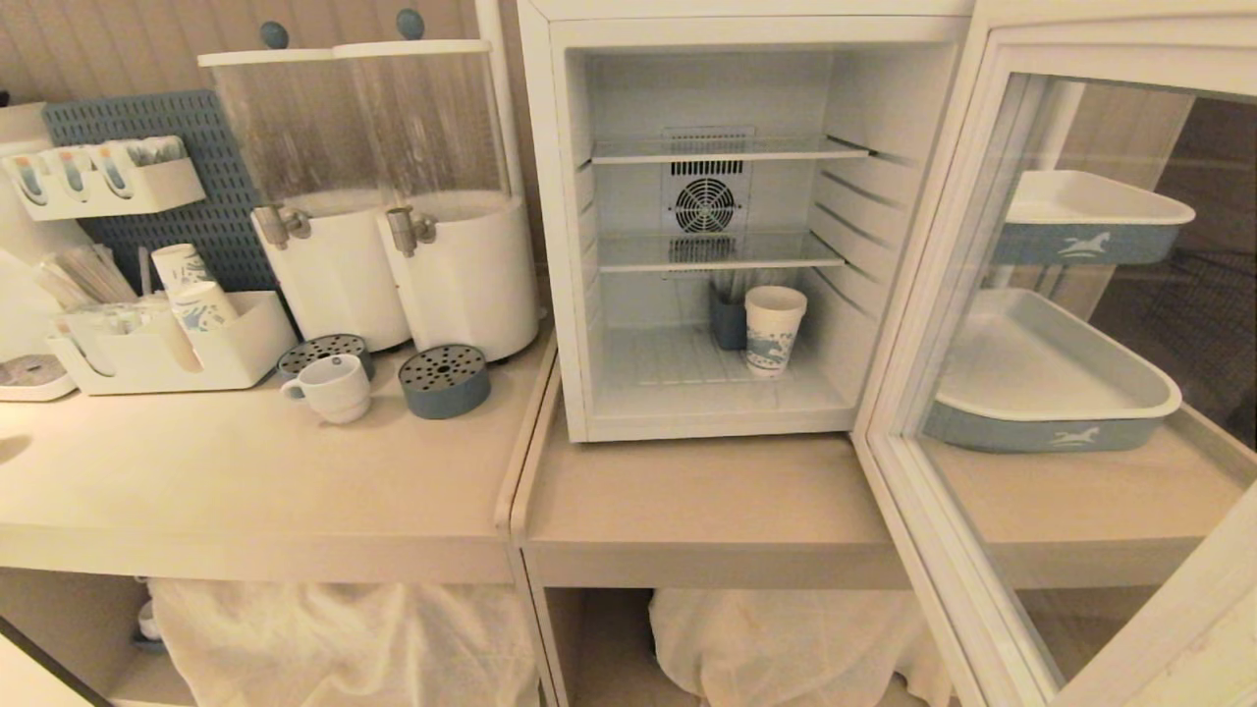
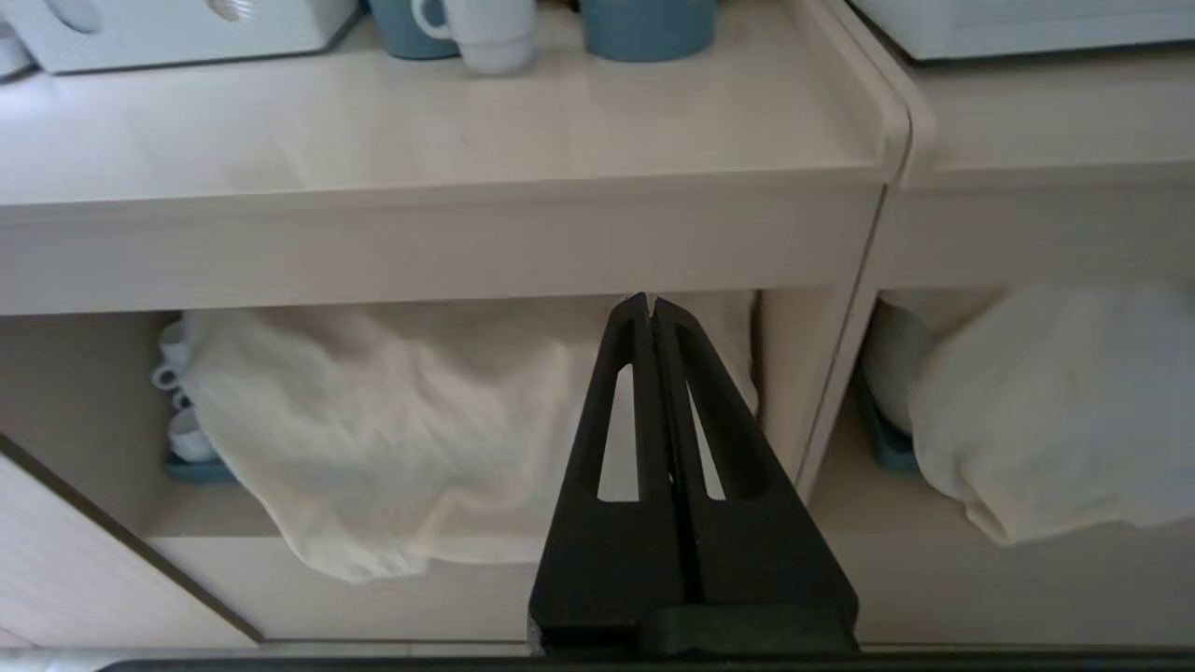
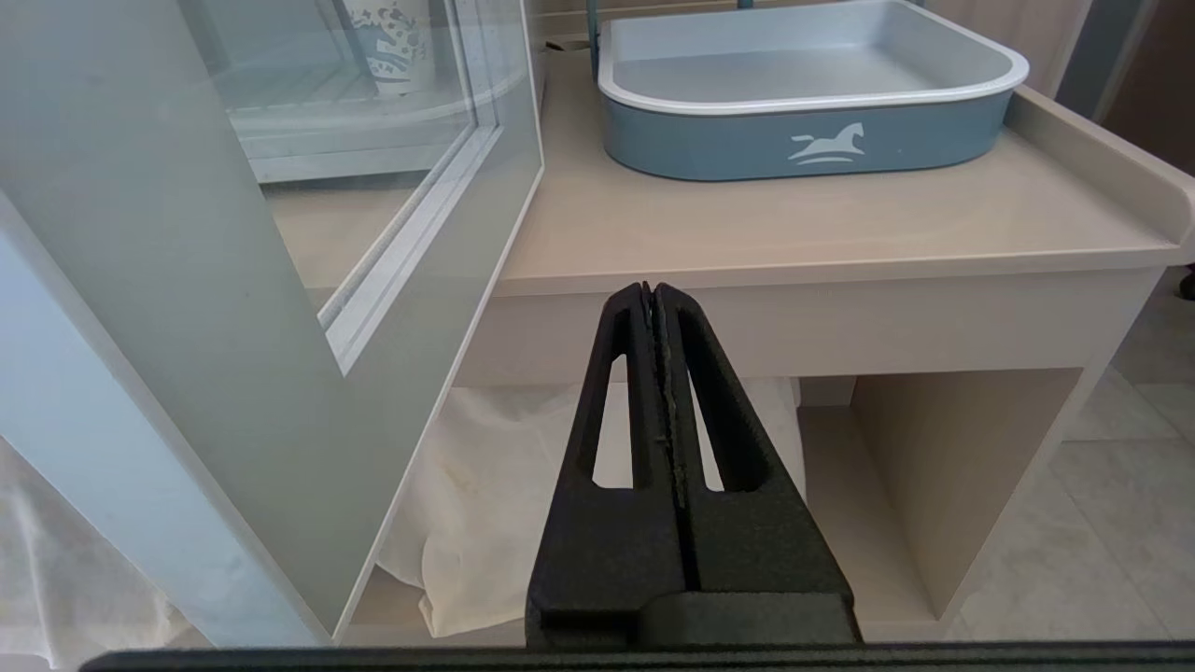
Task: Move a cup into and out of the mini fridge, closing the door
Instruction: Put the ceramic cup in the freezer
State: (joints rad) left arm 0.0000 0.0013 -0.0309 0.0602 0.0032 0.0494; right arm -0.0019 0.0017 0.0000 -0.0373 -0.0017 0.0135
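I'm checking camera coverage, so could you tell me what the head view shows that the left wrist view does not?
Only the head view shows the mini fridge interior, its open door, a paper cup inside and two dispensers. Only the left wrist view shows the left gripper, shut, below the counter edge. Both show the cup standing on the counter and the cloth beneath.

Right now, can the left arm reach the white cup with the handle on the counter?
Probably yes. The cup stands toward the counter's back with bare top before it. The left gripper, shut, sits below the counter edge, so it must rise and open first.
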